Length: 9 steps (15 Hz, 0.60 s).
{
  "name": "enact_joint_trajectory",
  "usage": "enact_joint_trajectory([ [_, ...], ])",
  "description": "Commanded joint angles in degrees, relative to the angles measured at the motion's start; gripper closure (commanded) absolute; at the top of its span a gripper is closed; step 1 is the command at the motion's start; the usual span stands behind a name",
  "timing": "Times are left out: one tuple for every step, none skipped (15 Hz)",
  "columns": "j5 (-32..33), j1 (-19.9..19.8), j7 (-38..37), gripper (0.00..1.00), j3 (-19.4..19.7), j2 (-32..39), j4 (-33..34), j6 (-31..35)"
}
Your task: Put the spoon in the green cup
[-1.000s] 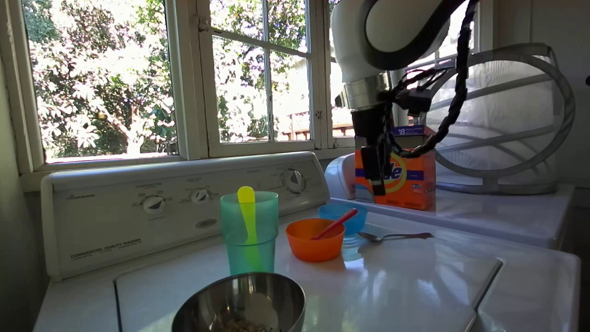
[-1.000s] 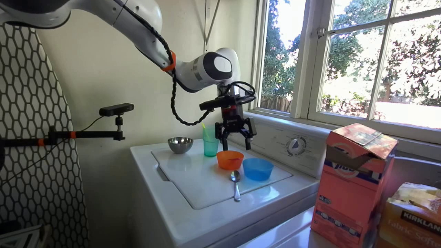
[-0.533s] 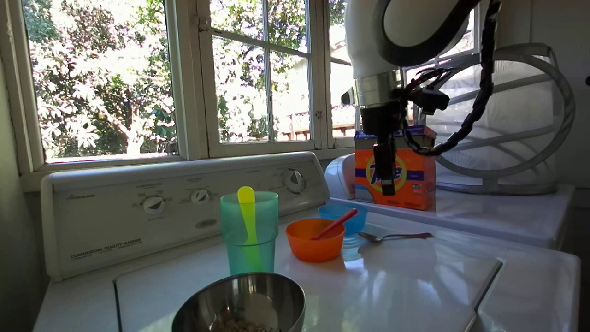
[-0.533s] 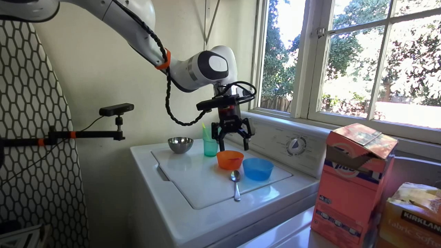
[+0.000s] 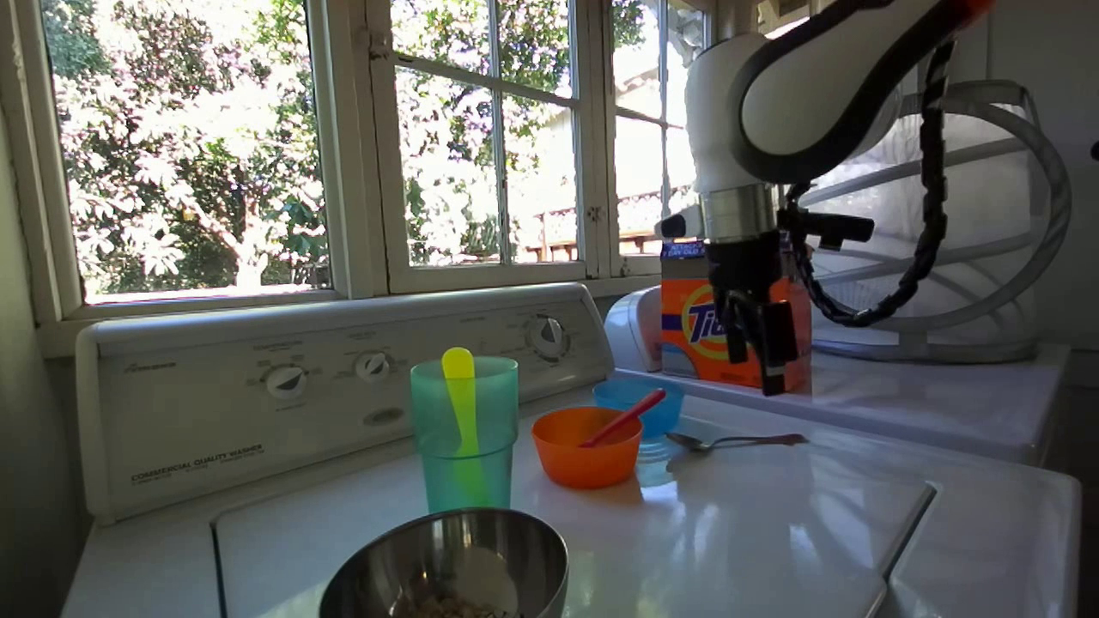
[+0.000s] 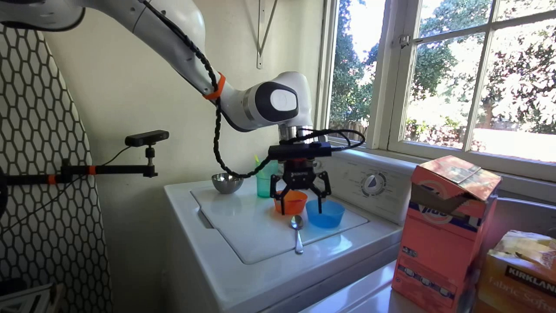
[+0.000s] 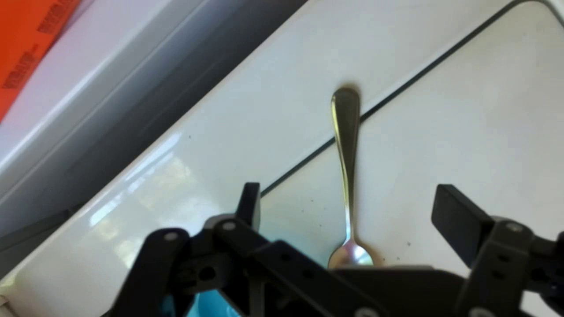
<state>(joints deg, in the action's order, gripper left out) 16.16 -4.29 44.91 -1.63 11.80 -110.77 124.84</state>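
The grey metal spoon [image 5: 747,440] lies flat on the white washer lid, its bowl end near the blue bowl; it shows in both exterior views [image 6: 298,238]. In the wrist view the spoon [image 7: 346,132] runs between my two fingers, its bowl tip hidden by the gripper body. My gripper [image 6: 302,212] is open and empty, pointing down above the spoon and apart from it; it shows in both exterior views [image 5: 755,373] and the wrist view [image 7: 346,198]. The translucent green cup [image 5: 496,421] stands upright with a yellow spoon [image 5: 458,364] in it; it also shows here [image 6: 265,188].
An orange bowl [image 5: 567,455] with a red spoon [image 5: 631,414] stands between the green cup and the blue bowl [image 6: 332,217]. A metal bowl [image 6: 227,183] stands near the cup. The washer's control panel [image 5: 215,403] rises along the back. A Tide box [image 6: 438,252] stands beside the washer.
My open gripper has moved down and away from the green cup, toward the grey spoon. In an exterior view it now overlaps the orange and blue bowls. The spoon and cups have not moved.
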Motion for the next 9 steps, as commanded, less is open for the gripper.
enact_joint_trajectory([
  [-2.14, -0.67, 9.12, 0.0, -0.08, 2.21, -2.2, 2.98],
  [-2.29, -0.69, 10.57, 0.0, -0.23, 2.31, -3.53, 4.93],
  [-2.93, -0.88, 13.16, 0.0, -0.57, 2.77, -4.11, 5.98],
  [-2.85, -0.9, 14.74, 0.0, -0.64, 3.27, -4.61, 7.32],
  [-3.37, -1.09, 16.4, 0.01, -0.75, 3.67, -4.91, 8.07],
  [-4.16, -1.4, 18.31, 0.06, -0.89, 3.72, -5.41, 9.14],
  [-4.8, -1.56, 19.67, 0.11, -0.91, 3.92, -5.74, 9.92],
  [-5.01, -1.55, 20.53, 0.25, -0.75, 4.24, -5.76, 10.28],
  [-5.95, -1.76, 21.86, 0.32, -0.79, 4.41, -5.79, 10.28],
])
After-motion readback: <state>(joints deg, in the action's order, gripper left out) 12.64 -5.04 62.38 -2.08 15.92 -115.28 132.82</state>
